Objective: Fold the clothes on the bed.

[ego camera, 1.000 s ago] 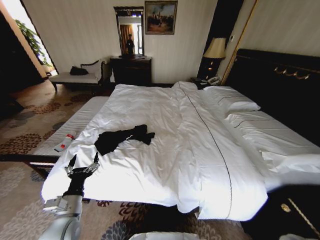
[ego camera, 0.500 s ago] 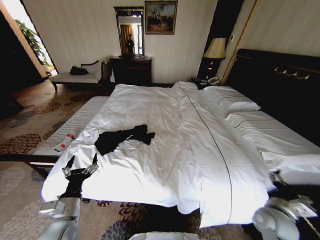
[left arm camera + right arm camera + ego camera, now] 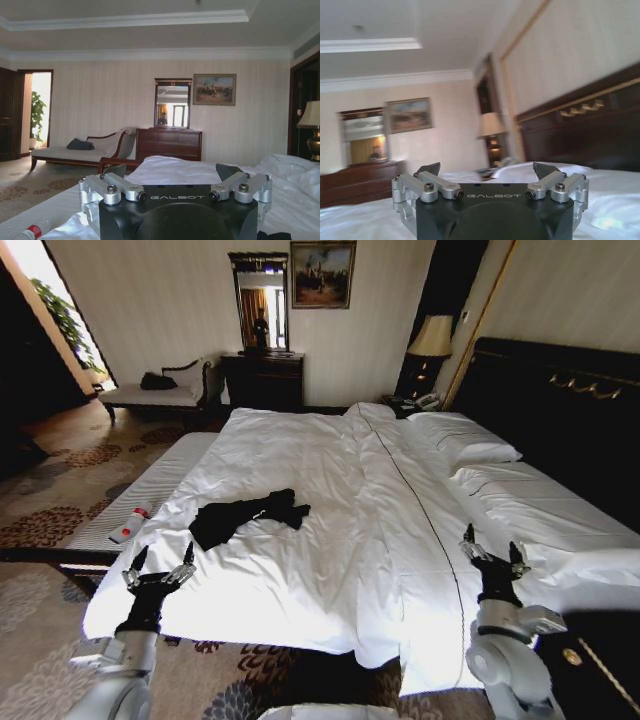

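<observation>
At the near edge of the large bed with white duvet and dark wooden headboard (image 3: 330, 570), both arms stand raised with their tips pointing forward. The left end effector (image 3: 159, 566) is near the bed's near-left corner, over the hanging edge of the duvet; its two dark fingers are spread wide apart, released, and they hold nothing and touch nothing. In the left wrist view the same left end effector (image 3: 174, 170) shows both dark fingertips (image 3: 114, 170) far from each other, with the room visible between them. The right end effector (image 3: 492, 550) is at the near side of the bed towards the headboard, beside the white pillows (image 3: 470, 445); it is also released, fingers wide apart and empty. The right wrist view shows this right end effector (image 3: 487, 170) with its fingertips (image 3: 543, 170) well apart.

The black short-sleeved cotton T-shirt (image 3: 245, 517) lies on the duvet in the left part of the bed, beyond the left end effector and apart from it. It is crumpled into a long, uneven bundle, not spread flat, and the lettering cannot be read. A white bottle with a red band (image 3: 129, 525) lies on the pale striped bench (image 3: 150, 495) just beside the bed's left side.
</observation>
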{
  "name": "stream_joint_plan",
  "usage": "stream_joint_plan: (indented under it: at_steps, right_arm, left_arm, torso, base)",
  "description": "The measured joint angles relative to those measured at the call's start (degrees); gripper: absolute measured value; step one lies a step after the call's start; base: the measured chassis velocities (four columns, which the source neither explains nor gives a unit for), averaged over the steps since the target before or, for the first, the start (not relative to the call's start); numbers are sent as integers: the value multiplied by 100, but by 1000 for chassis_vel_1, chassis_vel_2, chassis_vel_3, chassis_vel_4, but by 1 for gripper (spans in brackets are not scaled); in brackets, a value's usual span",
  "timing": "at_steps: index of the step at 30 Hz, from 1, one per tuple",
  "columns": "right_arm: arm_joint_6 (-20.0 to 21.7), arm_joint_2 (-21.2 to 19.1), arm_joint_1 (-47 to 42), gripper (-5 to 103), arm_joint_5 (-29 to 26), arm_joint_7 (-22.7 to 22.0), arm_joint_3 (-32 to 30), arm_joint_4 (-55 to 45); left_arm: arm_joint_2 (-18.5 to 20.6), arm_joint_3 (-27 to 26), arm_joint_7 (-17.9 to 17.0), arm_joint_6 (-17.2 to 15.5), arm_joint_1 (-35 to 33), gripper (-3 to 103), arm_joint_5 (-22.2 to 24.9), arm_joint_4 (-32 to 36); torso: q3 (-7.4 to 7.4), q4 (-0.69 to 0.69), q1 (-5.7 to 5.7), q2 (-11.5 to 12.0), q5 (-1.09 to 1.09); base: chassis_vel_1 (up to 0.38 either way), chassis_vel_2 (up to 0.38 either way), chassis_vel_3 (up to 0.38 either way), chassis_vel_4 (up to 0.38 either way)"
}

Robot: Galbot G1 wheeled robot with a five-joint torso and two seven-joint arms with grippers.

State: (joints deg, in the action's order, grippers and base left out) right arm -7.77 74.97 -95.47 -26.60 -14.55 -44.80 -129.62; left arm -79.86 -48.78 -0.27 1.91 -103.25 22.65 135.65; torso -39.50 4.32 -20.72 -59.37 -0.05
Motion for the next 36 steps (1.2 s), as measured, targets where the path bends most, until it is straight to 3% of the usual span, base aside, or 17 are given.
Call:
stream_joint_plan:
  at_steps: [4,5,7,16,19,28,36]
  right_arm:
    - [-646,26,-418,100,741,908,94,-146]
    - [-646,26,-418,100,741,908,94,-146]
    - [-981,2,-481,100,1254,1302,110,-138]
    - [-1253,-112,-595,100,1636,1753,187,3]
    - [-1150,-177,-626,100,1512,1735,197,51]
    - [24,-476,-637,100,193,830,89,-290]
    - [162,-497,-518,100,181,870,101,-259]
  left_arm:
    - [-1,12,69,41,-7,100,234,19]
    - [-1,12,69,41,-7,100,234,19]
    - [-2,32,137,69,-12,100,222,45]
    - [-28,113,203,113,-42,100,82,147]
    - [-23,117,203,133,-53,100,49,139]
    - [53,136,296,182,-119,100,-90,149]
    - [69,152,298,168,-71,100,-91,140]
  torso:
    - [0,2,0,0,1]
    - [0,2,0,0,1]
    - [0,1,0,0,1]
    - [0,1,0,0,2]
    - [0,1,0,0,2]
    - [0,1,0,0,1]
    - [0,1,0,0,2]
  base:
    - [0,0,0,0]
    - [0,0,0,0]
    - [0,0,0,0]
    - [0,0,0,0]
    - [0,0,0,0]
    - [0,0,0,0]
    - [0,0,0,0]
